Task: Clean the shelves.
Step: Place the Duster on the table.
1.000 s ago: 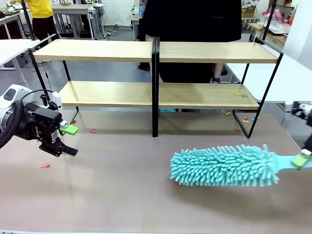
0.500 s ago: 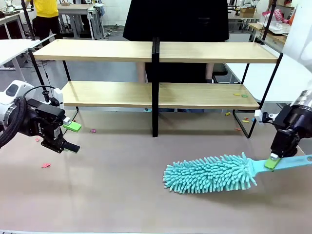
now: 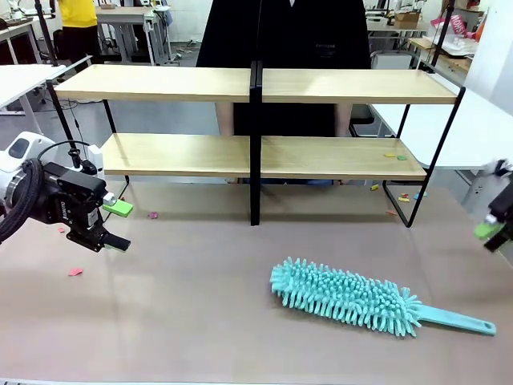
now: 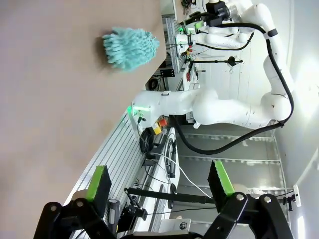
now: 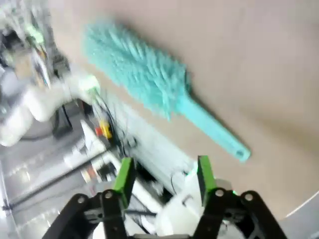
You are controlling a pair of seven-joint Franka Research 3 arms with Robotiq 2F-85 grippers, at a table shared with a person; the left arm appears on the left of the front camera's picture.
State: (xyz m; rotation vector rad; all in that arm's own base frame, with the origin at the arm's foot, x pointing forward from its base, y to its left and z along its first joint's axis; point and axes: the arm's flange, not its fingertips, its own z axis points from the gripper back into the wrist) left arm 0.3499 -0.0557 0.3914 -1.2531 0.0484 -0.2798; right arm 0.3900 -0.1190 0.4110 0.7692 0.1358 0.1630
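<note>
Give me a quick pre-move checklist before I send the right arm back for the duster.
1. Duster lying free on the table, handle toward the robot's right: ok.
2. Right gripper open and empty: ok.
3. Left gripper open, empty, off to the left side: ok.
4. Shelves clean: not ok, small scraps lie on the lower right board.
5. Person behind the shelves, hands away from the boards: cannot tell.
</note>
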